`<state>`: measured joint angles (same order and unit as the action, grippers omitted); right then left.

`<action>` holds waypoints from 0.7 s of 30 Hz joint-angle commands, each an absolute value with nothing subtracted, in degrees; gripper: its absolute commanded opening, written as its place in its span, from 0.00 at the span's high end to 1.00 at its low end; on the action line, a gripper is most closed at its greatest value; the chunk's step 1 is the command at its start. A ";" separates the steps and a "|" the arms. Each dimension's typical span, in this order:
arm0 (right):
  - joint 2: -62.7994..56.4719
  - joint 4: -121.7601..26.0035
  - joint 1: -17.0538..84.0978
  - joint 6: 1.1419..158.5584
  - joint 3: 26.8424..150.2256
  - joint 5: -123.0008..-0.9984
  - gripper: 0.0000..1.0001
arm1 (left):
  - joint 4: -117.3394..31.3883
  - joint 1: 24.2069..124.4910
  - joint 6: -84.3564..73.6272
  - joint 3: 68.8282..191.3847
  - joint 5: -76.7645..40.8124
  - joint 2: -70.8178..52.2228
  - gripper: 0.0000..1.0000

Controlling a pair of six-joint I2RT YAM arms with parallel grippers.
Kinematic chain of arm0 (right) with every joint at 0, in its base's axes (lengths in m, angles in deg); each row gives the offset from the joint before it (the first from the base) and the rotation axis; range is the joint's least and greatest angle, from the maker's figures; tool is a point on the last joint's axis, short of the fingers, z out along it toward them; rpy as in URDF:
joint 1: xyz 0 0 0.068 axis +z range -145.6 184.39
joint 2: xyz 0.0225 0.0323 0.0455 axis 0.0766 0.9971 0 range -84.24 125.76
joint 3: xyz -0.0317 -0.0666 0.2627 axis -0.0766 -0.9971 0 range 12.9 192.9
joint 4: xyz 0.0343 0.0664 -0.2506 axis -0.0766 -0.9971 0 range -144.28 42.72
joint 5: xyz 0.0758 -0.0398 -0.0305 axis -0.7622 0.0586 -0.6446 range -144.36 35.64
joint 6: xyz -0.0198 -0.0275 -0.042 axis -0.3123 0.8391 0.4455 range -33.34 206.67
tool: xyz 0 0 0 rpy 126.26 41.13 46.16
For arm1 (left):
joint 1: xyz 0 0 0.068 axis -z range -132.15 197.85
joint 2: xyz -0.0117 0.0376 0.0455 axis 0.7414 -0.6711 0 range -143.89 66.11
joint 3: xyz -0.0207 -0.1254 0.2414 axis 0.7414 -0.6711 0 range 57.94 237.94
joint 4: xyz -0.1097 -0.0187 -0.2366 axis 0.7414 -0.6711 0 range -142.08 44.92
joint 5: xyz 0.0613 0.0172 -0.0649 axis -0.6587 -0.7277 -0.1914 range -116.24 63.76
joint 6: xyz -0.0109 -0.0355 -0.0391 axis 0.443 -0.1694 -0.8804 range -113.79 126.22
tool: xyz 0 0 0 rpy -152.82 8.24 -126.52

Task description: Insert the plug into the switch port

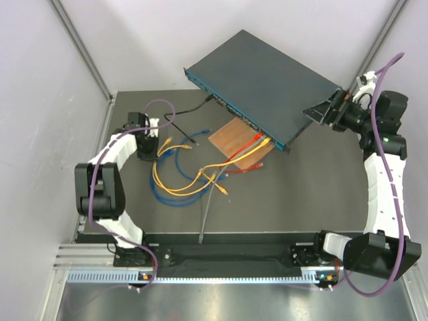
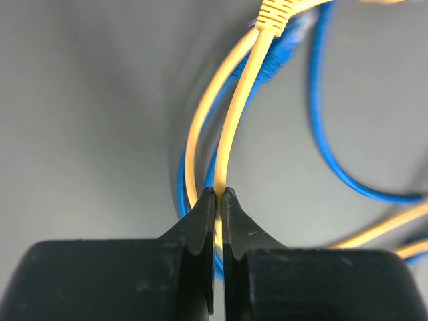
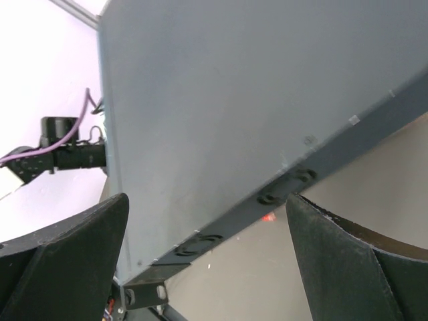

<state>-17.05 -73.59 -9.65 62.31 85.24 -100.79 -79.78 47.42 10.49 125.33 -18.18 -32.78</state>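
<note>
- Teal-grey metal, the switch [image 1: 264,80] sits tilted across the upper centre of my overhead view, its lower right corner over the wooden board [image 1: 234,139].
- Right gripper [image 3: 206,200]: fingers spread wide over the switch's right end; I cannot tell whether they touch it.
- Left gripper [image 2: 217,192], centre-left overhead, is pressed together on the yellow cable [image 2: 234,127].
- That cable's plug [image 2: 273,15] lies at my left wrist view's top edge, apart from the switch.

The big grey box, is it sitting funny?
Yes. The switch lies slanted across the table, its front edge overhanging the wooden board, and loose cables sprawl in a tangle beside it.
</note>
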 commanded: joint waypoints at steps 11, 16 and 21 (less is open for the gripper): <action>-18.41 -55.39 -8.36 55.29 91.82 -112.80 0.05 | -84.54 50.22 19.13 130.09 -3.58 2.44 1.00; -17.54 -54.49 -0.28 57.92 95.25 -110.71 0.07 | -84.81 56.27 25.46 131.49 -1.72 10.11 1.00; -15.96 -54.14 12.29 60.38 97.54 -107.71 0.11 | -85.94 60.85 29.23 134.48 -0.66 13.46 1.00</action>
